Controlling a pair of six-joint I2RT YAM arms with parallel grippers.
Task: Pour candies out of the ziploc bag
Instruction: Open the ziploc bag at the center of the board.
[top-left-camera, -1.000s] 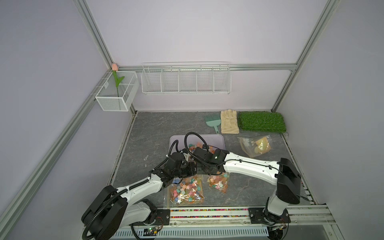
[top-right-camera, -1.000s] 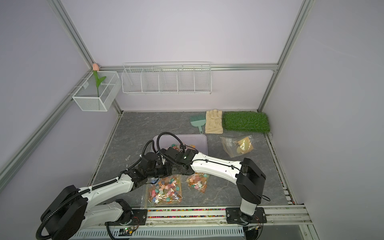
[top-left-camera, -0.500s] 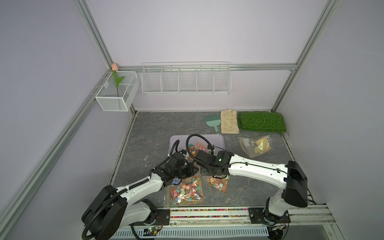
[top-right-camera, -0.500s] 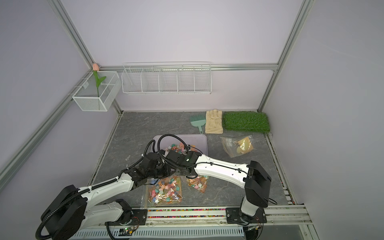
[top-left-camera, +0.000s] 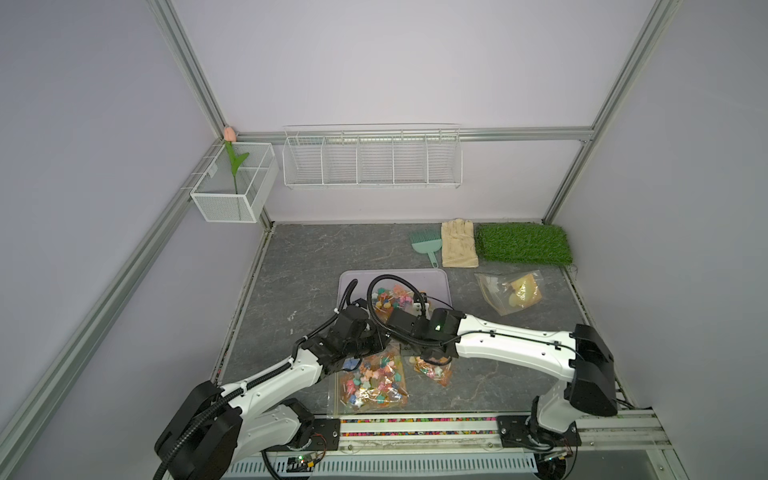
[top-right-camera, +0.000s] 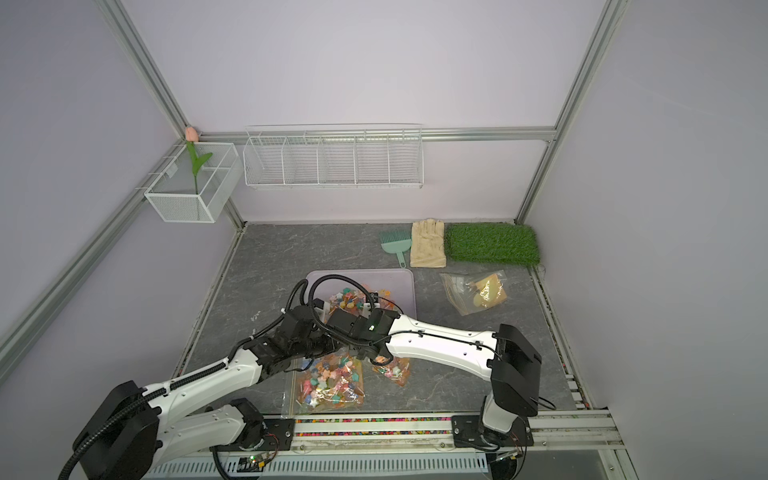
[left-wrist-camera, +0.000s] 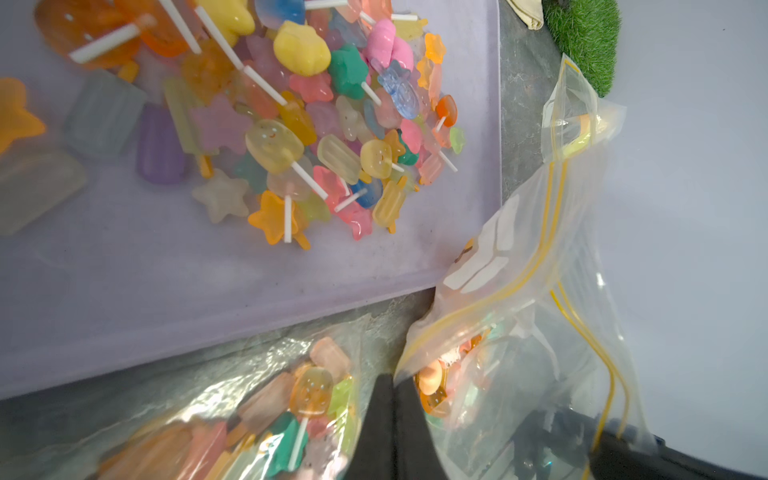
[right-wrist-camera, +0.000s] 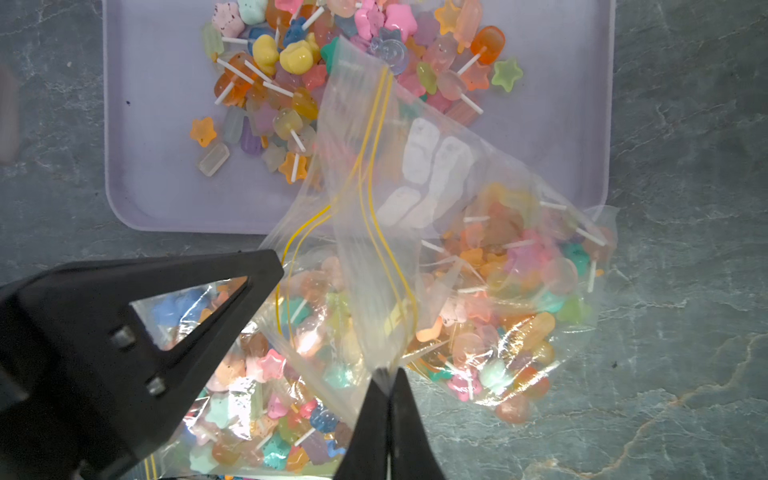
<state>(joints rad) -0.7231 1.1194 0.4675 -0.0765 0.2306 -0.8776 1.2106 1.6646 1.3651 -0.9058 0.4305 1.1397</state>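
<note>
Ziploc bag (right-wrist-camera: 436, 166), still holding part of the candies (right-wrist-camera: 519, 266), is sitting just in front of the lilac tray (right-wrist-camera: 158, 187), with its gaping mouth flopping over the tray's near rim and a loose pile (right-wrist-camera: 299, 58) lying inside the tray. Right gripper (right-wrist-camera: 388, 386) is pinching a fold of the bag's film, and left gripper (left-wrist-camera: 395, 386) is pressing together on the same bag's zip edge. A second, fuller candy bag (top-left-camera: 374, 386) is lying on the counter (right-wrist-camera: 685, 124) touching it, on its left side.

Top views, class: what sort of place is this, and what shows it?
Probably a robot test booth: aluminium-framed walls, two arms on a front rail, staged props like the grass mat.
</note>
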